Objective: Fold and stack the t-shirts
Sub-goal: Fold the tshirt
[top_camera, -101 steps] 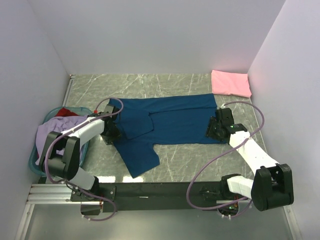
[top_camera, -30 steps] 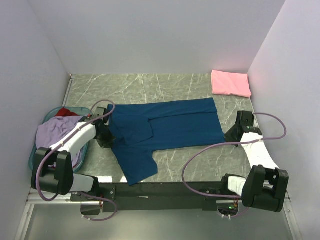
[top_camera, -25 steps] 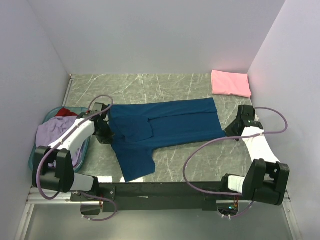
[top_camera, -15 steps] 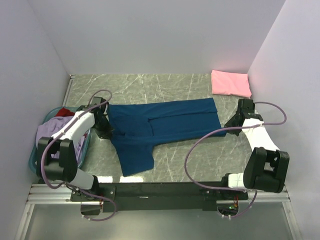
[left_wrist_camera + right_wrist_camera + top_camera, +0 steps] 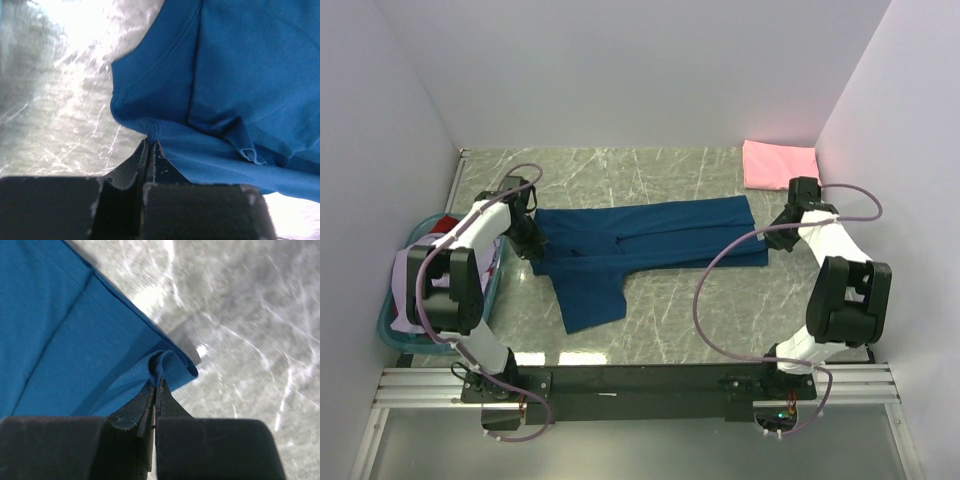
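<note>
Pinching a small fold of the soft dark blue cloth t-shirt (image 5: 650, 240), the left gripper (image 5: 149, 146) is shut tight on the shirt's left edge; the right gripper (image 5: 156, 386) is shut tight on its right bottom corner; the shirt's near edge is held up, stretched between the grippers, and the rest lies across the middle of the grey marbled table top (image 5: 620, 170), with one sleeve pointing to the near side.

Each pinch holds only a little cloth, so I think a hard pull could make it slip out; the loose sleeve could bunch up and spoil the fold; the left arm is near the teal plastic basket (image 5: 390, 325) and could bump it.

The table looks smooth, so cloth may slide; plain white walls (image 5: 620, 70) stand close on three sides; a folded pink cloth t-shirt (image 5: 780, 167) sits in the far right corner; a crumpled lavender cloth t-shirt (image 5: 408, 268) and a red cloth t-shirt (image 5: 445, 222) lie in the basket.
</note>
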